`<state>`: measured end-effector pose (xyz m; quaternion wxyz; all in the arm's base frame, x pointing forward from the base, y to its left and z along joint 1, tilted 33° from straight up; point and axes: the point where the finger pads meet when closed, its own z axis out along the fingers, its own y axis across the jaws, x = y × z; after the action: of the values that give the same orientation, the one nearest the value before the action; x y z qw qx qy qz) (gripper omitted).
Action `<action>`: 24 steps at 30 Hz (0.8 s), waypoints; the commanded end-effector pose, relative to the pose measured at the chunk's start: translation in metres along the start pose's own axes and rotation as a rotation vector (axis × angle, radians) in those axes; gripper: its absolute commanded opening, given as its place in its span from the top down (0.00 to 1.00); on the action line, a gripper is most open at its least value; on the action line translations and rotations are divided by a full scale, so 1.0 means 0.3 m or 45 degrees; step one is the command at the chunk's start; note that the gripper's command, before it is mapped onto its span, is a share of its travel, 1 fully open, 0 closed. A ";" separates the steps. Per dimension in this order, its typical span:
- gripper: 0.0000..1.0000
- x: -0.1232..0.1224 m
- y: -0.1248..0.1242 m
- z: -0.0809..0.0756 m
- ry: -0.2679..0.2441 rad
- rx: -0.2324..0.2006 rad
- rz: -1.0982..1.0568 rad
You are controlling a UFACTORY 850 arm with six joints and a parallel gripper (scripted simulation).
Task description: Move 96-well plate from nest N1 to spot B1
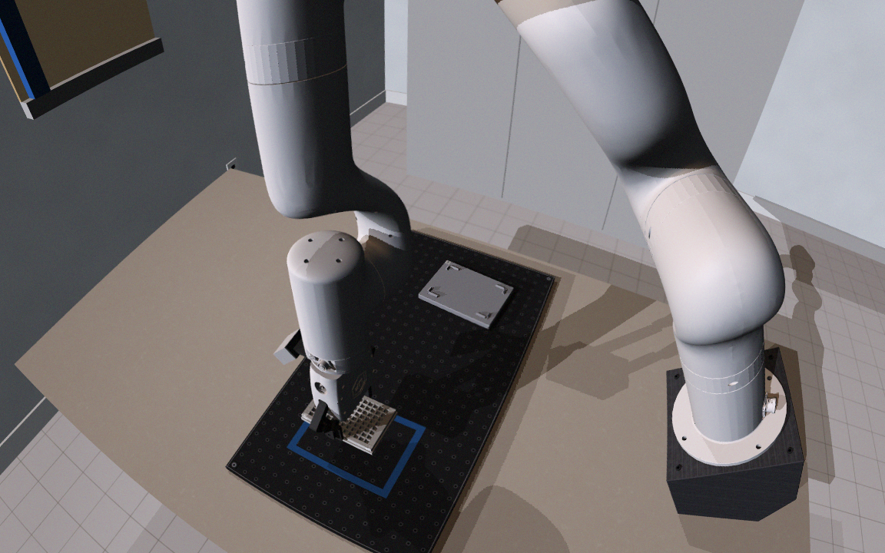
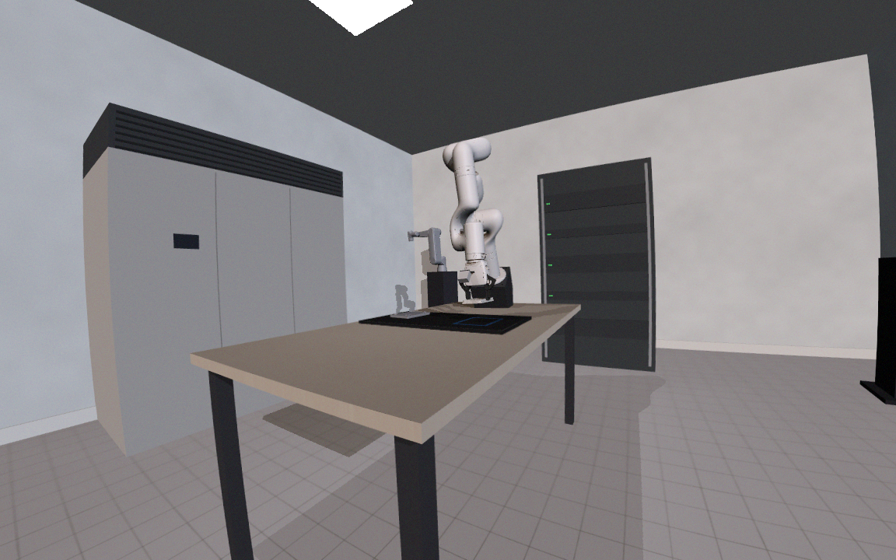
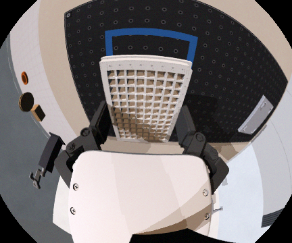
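Blue tape marks the outline (image 1: 404, 459) on the black perforated deck (image 1: 473, 385), and the white 96-well plate (image 1: 367, 423) hangs above its 10 o'clock corner in the top view, carried by the end effector (image 1: 327, 421), whose fingers stand wide and are clamped on the plate's two long sides near one end. In the exterior view the plate (image 2: 477, 299) looks lifted off the deck, not yet set down. From the top view it seems to overlap the tape edge, so a release here would likely leave part of the base outside the outline; it also appears tipped, with its free end angled away from the grip, which could let one edge land first and the plate skid or settle askew. The grip near one end leaves most of the plate cantilevered, as the wrist view shows (image 3: 146, 96), so a quick stop might make it pivot between the fingers. The arm rises from its dark pedestal (image 1: 793, 481) at 4 o'clock on the worktop (image 1: 157, 343), arches high overhead, and its last link comes down nearly vertical over the outline, leaning slightly. The grey plate nest (image 1: 465, 293) lies vacant at 12 o'clock on the deck.
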<state>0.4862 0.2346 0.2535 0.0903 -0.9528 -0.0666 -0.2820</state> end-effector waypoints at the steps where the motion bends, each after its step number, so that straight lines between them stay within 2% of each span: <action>1: 1.00 0.003 -0.002 -0.002 -0.015 -0.065 -0.002; 18: 1.00 0.003 -0.002 -0.002 -0.015 -0.065 -0.002; 24: 1.00 0.002 -0.001 0.032 -0.015 -0.065 -0.002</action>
<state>0.4890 0.2358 0.2488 0.0700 -0.9552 -0.0615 -0.2809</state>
